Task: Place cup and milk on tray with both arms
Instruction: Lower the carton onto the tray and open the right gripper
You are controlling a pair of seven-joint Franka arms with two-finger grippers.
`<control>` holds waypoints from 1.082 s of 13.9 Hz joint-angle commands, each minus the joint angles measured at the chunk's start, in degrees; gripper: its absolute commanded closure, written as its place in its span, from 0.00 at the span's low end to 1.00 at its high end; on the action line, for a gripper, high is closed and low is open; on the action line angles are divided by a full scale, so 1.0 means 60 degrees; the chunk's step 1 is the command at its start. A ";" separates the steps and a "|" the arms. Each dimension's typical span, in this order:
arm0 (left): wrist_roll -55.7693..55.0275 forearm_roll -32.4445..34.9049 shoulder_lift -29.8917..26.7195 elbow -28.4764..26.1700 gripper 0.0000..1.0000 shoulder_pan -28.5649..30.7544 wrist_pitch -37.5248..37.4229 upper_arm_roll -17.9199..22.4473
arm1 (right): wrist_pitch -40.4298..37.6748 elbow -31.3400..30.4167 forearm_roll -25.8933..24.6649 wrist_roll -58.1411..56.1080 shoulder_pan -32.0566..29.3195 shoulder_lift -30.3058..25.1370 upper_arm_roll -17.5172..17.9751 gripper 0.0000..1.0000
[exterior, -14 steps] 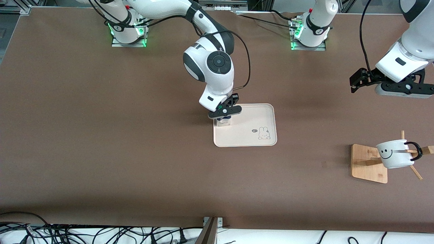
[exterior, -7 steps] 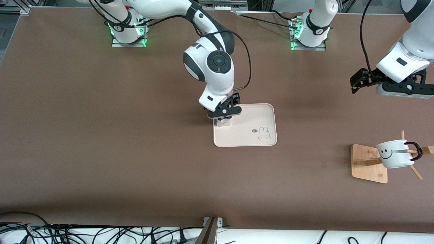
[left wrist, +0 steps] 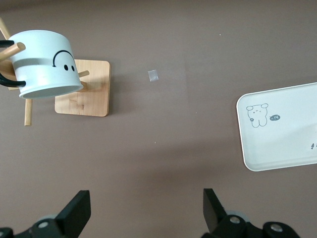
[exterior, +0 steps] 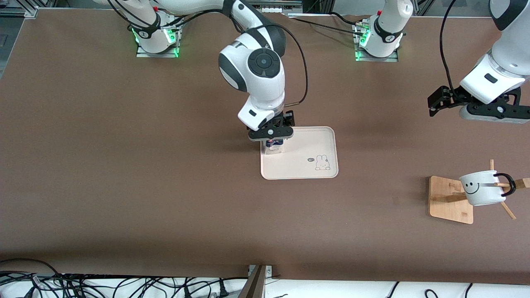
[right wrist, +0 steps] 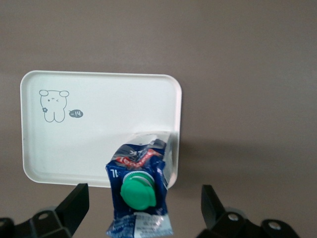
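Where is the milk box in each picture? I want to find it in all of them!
Front view: the milk stands on the tray, at the edge toward the right arm's end, under the open right gripper.
Left wrist view: not in it.
Right wrist view: the milk, green cap up.
Shared landmark: the tray's rabbit drawing.

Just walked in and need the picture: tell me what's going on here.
The right gripper has opened and let go of the small blue and white milk carton with a green cap, which stands on the flat cream tray. The open left gripper hangs over bare table; the white smiley mug hangs on its wooden rack.
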 commanded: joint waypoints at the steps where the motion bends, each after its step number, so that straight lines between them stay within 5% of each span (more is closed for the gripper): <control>1: -0.0022 -0.0105 0.0499 0.0736 0.00 0.0076 -0.0222 -0.0005 | -0.0739 -0.0062 0.0146 0.0066 -0.0700 -0.0889 0.0063 0.00; 7: -0.0037 -0.0119 0.1347 0.1804 0.00 0.0076 -0.0222 0.0054 | -0.2554 -0.0120 0.1246 -0.1293 -0.2796 -0.2208 0.0020 0.00; 10: -0.0052 -0.0017 0.2271 0.2466 0.00 0.0047 -0.0222 0.0069 | -0.3799 -0.0252 0.1246 -0.2713 -0.3208 -0.2941 -0.0549 0.00; 15: -0.1276 0.0027 0.2303 0.2043 0.00 0.0164 0.0728 0.0054 | -0.4198 -0.2415 0.1261 -0.4457 -0.3237 -0.5092 -0.1737 0.00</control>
